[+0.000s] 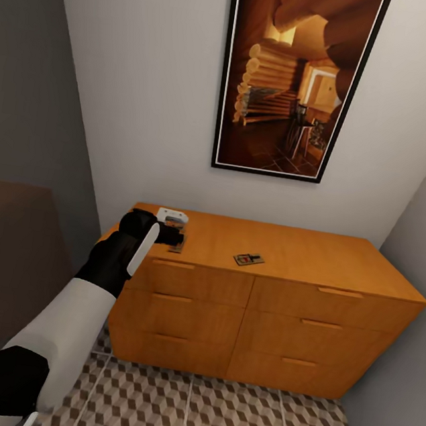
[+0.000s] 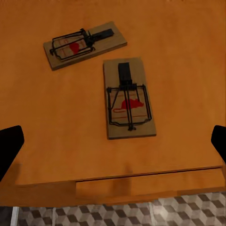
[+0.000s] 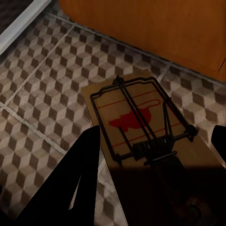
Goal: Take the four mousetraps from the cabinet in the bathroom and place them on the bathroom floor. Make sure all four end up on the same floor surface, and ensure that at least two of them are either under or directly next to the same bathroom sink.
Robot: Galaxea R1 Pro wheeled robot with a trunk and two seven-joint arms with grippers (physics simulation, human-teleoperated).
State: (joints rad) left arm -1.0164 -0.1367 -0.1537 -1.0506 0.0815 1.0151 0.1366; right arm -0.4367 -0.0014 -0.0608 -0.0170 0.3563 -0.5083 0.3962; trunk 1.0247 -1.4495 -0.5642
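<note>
Left gripper [image 2: 113, 141] wide over cabinet-top mousetrap [image 2: 128, 99]; right gripper [image 3: 153, 188] pinching mousetrap [image 3: 141, 125]; thin board may slip

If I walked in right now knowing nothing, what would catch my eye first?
Probably the big framed log-cabin picture on the wall above the orange wooden cabinet. Next, two mousetraps lying on the cabinet's top under the left gripper, and another mousetrap held over the cube-patterned floor.

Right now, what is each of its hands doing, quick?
Left end effector: open, empty, hovering over two mousetraps on the cabinet top.
Right end effector: closed on a mousetrap, above the tiled floor.
</note>
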